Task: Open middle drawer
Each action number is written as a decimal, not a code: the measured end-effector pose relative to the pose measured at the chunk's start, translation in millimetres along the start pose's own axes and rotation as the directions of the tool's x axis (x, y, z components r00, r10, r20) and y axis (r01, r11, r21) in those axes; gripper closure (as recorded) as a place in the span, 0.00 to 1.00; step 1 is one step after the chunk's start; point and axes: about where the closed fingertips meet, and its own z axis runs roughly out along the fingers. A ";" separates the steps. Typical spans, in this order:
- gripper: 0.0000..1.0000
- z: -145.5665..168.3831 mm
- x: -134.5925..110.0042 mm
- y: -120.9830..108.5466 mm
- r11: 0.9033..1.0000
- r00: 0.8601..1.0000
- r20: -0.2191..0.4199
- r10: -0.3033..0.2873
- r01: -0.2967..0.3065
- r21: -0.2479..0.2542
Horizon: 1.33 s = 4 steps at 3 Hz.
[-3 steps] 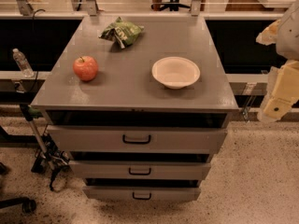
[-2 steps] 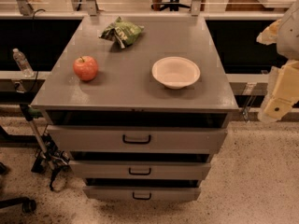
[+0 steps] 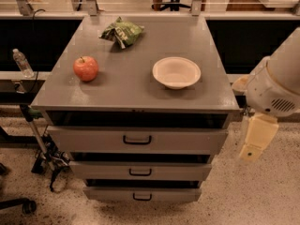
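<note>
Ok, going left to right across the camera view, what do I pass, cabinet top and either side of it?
water bottle → red apple → green snack bag → white bowl → gripper, hanging off the right side of the cabinet. The middle drawer spans beneath them, so it is left out.

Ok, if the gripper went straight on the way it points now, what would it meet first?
The gripper hangs right of the cabinet, pointing down; likely the floor first, not the middle drawer.

Cream gripper [image 3: 253, 143] at right; grey middle drawer [image 3: 140, 166], black handle [image 3: 140, 172].
</note>
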 end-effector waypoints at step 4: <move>0.00 86.3 -0.5 41.1 0.997 0.998 0.048 -0.031 0.034 -0.067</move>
